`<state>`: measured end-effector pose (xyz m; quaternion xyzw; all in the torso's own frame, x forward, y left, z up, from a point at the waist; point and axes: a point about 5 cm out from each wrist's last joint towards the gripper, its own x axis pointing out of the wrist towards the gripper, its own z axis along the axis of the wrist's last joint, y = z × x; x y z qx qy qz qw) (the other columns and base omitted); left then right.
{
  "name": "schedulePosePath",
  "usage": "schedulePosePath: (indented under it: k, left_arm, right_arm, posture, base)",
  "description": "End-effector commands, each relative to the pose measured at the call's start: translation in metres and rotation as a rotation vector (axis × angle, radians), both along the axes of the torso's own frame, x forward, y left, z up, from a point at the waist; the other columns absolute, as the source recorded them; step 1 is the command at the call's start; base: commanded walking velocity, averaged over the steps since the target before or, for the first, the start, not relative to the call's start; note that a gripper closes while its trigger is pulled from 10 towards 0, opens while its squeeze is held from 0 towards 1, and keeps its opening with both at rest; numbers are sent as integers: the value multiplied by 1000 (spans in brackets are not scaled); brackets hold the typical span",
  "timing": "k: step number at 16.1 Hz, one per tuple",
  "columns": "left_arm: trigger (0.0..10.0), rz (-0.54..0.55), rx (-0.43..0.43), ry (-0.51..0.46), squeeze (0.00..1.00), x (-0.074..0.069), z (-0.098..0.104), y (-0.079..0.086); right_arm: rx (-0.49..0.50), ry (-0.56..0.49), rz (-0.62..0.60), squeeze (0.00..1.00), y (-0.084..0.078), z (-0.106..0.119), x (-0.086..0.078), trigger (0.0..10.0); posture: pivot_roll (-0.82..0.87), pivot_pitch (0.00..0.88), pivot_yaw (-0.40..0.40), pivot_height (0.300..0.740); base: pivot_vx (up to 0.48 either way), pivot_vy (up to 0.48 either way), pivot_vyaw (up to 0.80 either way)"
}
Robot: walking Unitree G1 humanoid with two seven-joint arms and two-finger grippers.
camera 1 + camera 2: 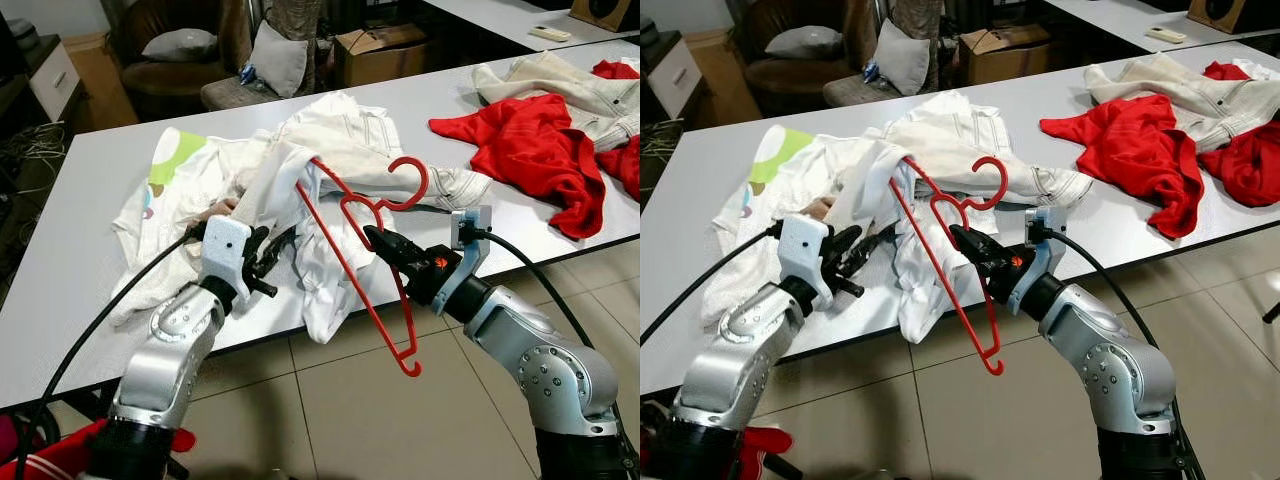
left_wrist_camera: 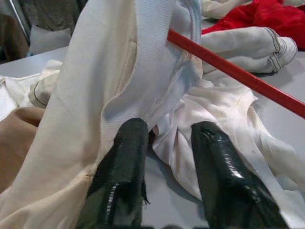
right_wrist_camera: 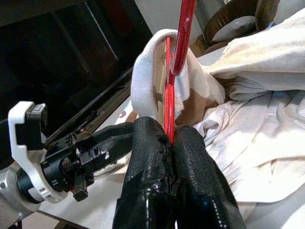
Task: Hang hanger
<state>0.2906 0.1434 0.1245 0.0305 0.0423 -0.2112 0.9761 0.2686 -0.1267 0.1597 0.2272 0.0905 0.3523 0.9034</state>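
Here the step in hand looks like threading the red hanger into the white garment, and doing it well depends on each arm keeping its own job. Farthest left, the pale cloth with a green patch (image 1: 175,160) lies flat on the grey table (image 1: 90,230) and plays no part. The left gripper (image 1: 268,258) sits over the table, among the folds of the white garment (image 1: 330,150). In its wrist view the two black fingers (image 2: 121,176) stand apart with a gap between them, loose folds lying near the tips but nothing pinched. My judgement is that it should take the thick collar band first and hold it taut, so the opening stays open and the cloth cannot bunch along the bar.

To the right of it, the red hanger (image 1: 350,215) is tilted, one shoulder end tucked inside the raised cloth, the hook pointing up over the garment, the lower end hanging off the table edge above the tiled floor (image 1: 400,420). The right gripper (image 1: 375,238) is clamped on the hanger's thin bar near the neck. It ought to push slowly along the shoulder line, because a twist could slip the thin bar between the pads. Farthest right, a red garment (image 1: 530,150) lies well apart and should stay clear.
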Motion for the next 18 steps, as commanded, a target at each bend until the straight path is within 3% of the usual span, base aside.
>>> schedulePosePath:
  k: [1,4,6,7,9,11,14,16,17,18]
  left_arm:
    - [10000,31,2,-5,1000,0,-3,6]
    - [10000,28,2,23,1000,2,-14,0]
    - [10000,84,32,20,859,6,-18,2]
    - [10000,112,57,-5,0,10,-19,1]
    - [10000,160,52,-34,0,14,-18,1]
    - [10000,169,-26,-35,0,17,-17,-4]
    - [10000,190,-13,-40,0,22,-20,-7]
    - [10000,293,27,-43,0,31,-23,-1]
    - [9373,302,17,-42,0,32,-23,-1]
    - [4392,298,-5,-39,0,32,-23,-1]
  right_arm:
    - [15,-35,16,0,2,8,-2,10000]
    - [35,-43,19,0,2,12,-2,10000]
    - [48,-49,28,0,4,14,-4,10000]
    - [58,-53,39,0,5,15,-5,10000]
    - [69,-57,52,0,7,17,-7,10000]
    - [76,-59,60,0,8,18,-8,10000]
    - [82,-57,66,0,9,19,-9,10000]
    - [89,-59,77,0,10,21,-9,10000]
    - [91,-59,78,0,11,21,-9,10000]
    - [92,-60,78,0,11,21,-9,10000]
  posture:
    - [-116,0,88,740]
    - [-119,0,89,740]
    - [-119,0,89,740]
    - [-131,0,93,740]
    - [-135,0,94,740]
    - [-138,0,95,740]
    - [-140,0,87,740]
    - [-143,0,87,740]
    - [-143,0,87,740]
    - [-143,0,87,740]
  base:
    - [0,0,0]
    - [0,0,0]
    - [0,0,0]
    - [0,0,0]
    - [0,0,0]
    - [0,0,0]
    - [0,0,0]
    - [0,0,0]
    - [0,0,0]
    - [0,0,0]
